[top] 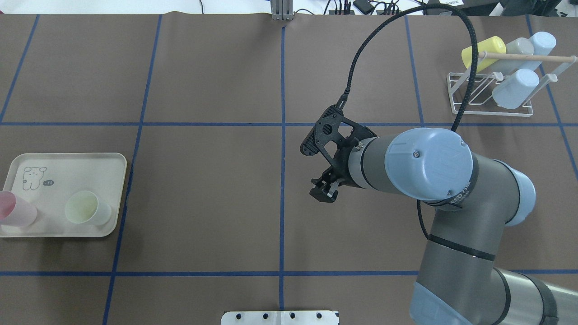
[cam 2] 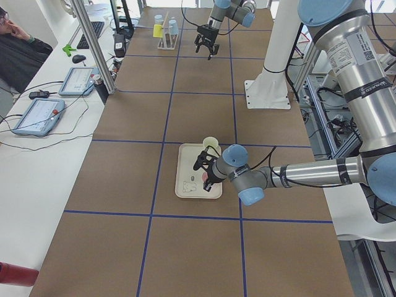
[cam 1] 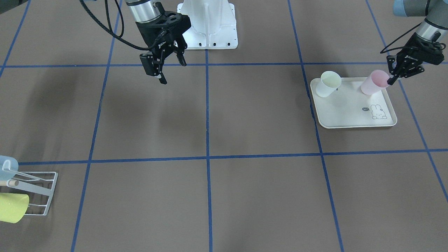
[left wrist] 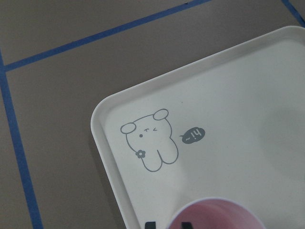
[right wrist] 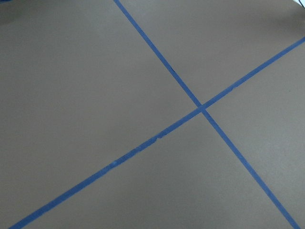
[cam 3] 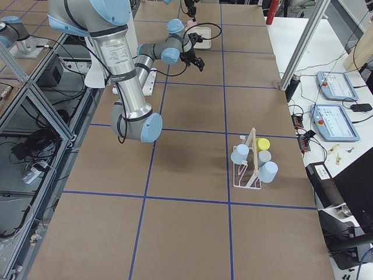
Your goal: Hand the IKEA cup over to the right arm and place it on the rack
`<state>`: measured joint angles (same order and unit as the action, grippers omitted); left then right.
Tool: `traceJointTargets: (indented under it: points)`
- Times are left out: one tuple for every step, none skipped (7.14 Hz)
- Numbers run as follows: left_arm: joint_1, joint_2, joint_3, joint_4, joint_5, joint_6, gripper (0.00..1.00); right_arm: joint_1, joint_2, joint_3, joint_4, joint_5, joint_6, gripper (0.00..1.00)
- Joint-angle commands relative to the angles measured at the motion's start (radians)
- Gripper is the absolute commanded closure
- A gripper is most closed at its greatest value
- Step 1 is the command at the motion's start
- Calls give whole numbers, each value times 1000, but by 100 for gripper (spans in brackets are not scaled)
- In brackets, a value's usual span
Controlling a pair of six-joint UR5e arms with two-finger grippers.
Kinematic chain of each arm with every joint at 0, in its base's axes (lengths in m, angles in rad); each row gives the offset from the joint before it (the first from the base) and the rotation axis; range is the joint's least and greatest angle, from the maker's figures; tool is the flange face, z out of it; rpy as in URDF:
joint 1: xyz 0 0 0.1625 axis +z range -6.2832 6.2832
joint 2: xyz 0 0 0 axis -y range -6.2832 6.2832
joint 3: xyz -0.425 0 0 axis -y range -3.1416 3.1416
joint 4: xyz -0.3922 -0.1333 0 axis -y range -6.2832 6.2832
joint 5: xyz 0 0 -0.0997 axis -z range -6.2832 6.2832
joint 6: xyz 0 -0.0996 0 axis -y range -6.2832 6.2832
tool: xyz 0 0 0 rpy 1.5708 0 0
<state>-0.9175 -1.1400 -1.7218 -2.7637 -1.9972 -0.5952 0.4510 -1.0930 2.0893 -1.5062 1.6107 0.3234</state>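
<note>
A cream rectangular plastic tray (top: 67, 155) with a small rabbit drawing is lying near the left end of the bench. A translucent pink plastic cup (top: 16, 214) is sitting mouth up at the tray's corner nearest the robot and the bench's left end. The black two-finger left gripper (cam 1: 391, 79) is reaching over that corner. Its jaws are straddling the pink cup's rim, one fingertip (left wrist: 186, 224) inside the mouth and the other outside the wall. The views are not showing whether they are pinching the wall, but the cup is resting on the tray.

Just beside it, along the tray's edge nearest the robot, a pale yellow-green plastic cup (top: 86, 207) is standing mouth up, apart from the pink one.

Near the middle of the bench, the grey tubular right arm (top: 429, 164) with pale blue joint caps is holding the black right gripper (cam 1: 172, 71) above the bare brown surface, with its jaws spread and gripping nothing.

At the far right corner of the bench, the small white wire rack (top: 490, 97) with a pale wooden rod (top: 528, 56) is carrying a yellow cup (top: 483, 52), a grey cup (top: 515, 49) and two pale blue cups (top: 515, 88).
</note>
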Motion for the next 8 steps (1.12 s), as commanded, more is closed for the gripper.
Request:
traceJointTargets:
  points:
    - [-1,-13,-8,1,-2,2,100,0,1,0,1,0,-1,0]
    - [-4,-14,-19,1,-3,3,100,-2,1,0,3,2,-1,0]
    - [-10,-14,-44,4,-21,5,100,-2,5,-2,6,2,-1,1]
    - [-77,-15,-59,10,-96,6,100,-2,7,-2,9,3,-1,1]
    - [-155,-24,-82,15,-144,8,100,-5,10,-2,12,3,-1,0]
    - [-190,-26,-111,25,-199,8,100,-11,8,-8,49,3,0,1]
    - [-252,-55,-128,50,-281,-6,100,-17,8,-38,114,3,-1,0]
    - [-277,-67,-159,73,-345,-47,100,-21,8,-93,223,3,0,1]
